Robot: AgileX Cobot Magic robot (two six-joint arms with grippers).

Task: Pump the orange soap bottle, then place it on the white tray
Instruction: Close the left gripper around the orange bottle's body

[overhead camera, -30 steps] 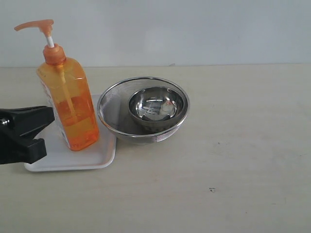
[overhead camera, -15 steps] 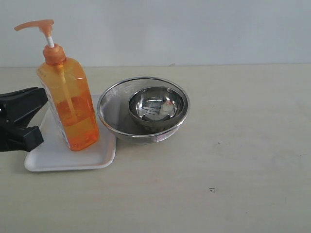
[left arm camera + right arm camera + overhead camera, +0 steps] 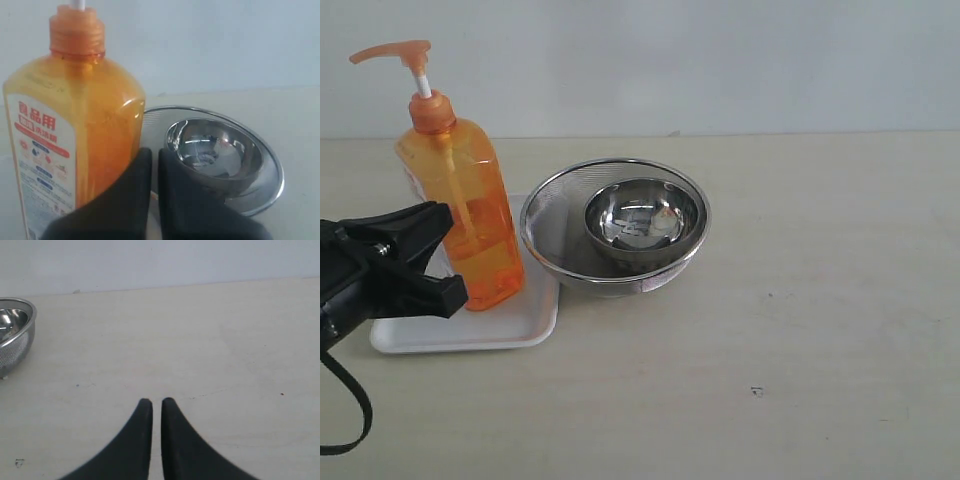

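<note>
The orange soap bottle [image 3: 465,220] stands upright on the white tray [image 3: 470,325] at the left, its pump head raised and pointing left. My left gripper [image 3: 450,252] hovers beside the bottle's left front, over the tray. In the left wrist view its black fingers [image 3: 135,190] are close together, shut on nothing, with the bottle [image 3: 85,130] just beside one of them, its white-and-red label facing the camera. My right gripper [image 3: 153,401] is shut over bare table and is out of the exterior view.
A round steel mesh strainer [image 3: 560,250] with a smaller steel bowl [image 3: 642,222] inside it sits right against the tray's right side. The strainer's edge [image 3: 15,335] shows in the right wrist view. A pale wall rises behind the table.
My left gripper has moved slightly right, still beside the bottle. The bottle, tray and strainer have not moved.
</note>
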